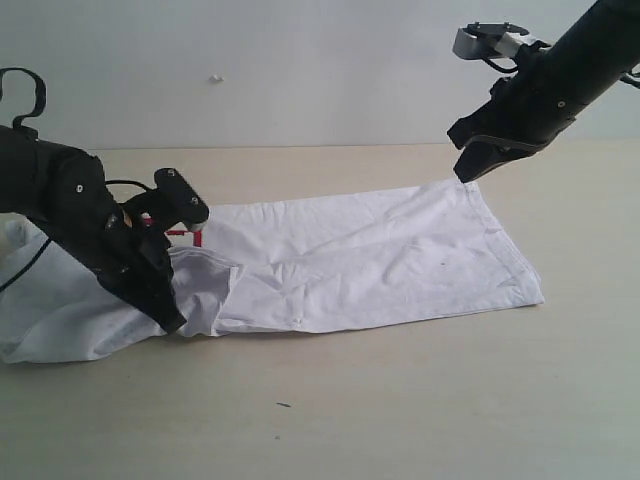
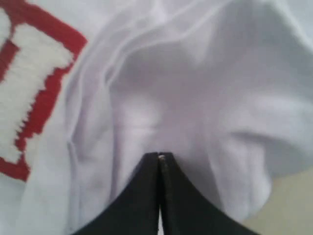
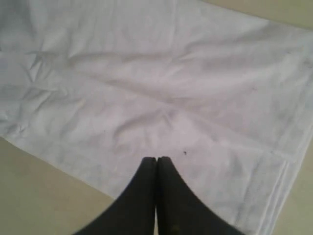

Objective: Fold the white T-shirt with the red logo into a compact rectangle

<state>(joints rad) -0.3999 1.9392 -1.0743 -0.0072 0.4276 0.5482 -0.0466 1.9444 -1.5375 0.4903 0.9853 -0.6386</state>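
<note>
While left gripper (image 1: 172, 318) sat shut, nothing visibly pinched, in bunched tee (image 1: 360, 260) at 9 o'clock | right gripper (image 1: 468, 172) hung shut, empty, over hem at 2 o'clock | risk was shut tip dragging cloth askew.

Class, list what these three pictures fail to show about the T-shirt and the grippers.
Red logo: cut off by the left wrist view's edge; mostly behind the left arm in the exterior view.
Left gripper: unclear whether its shut tips pinch the T-shirt.
Dark speck on the table: too small.
</note>
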